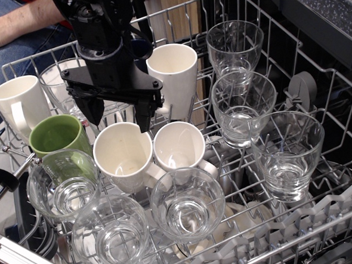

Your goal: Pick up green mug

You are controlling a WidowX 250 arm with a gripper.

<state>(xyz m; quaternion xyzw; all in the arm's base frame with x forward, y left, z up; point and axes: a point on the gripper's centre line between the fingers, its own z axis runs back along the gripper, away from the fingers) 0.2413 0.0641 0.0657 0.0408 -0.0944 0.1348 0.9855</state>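
Above the dishwasher rack [16, 67], my gripper [119, 118] hangs with fingers spread, empty; green mug [58, 134] sits just left, apart, among white mugs [123, 154].

I see a glossy ceramic green mug [58, 134], smooth cream-white mugs [125, 154], clear shiny glasses [288, 154], a coated wire rack [336, 107] and my matt black gripper [120, 115].

I'm watching through one camera only, sitting close above the front of the dishwasher rack [34, 61] and looking steeply down and back over it toward a seated person [8, 25].
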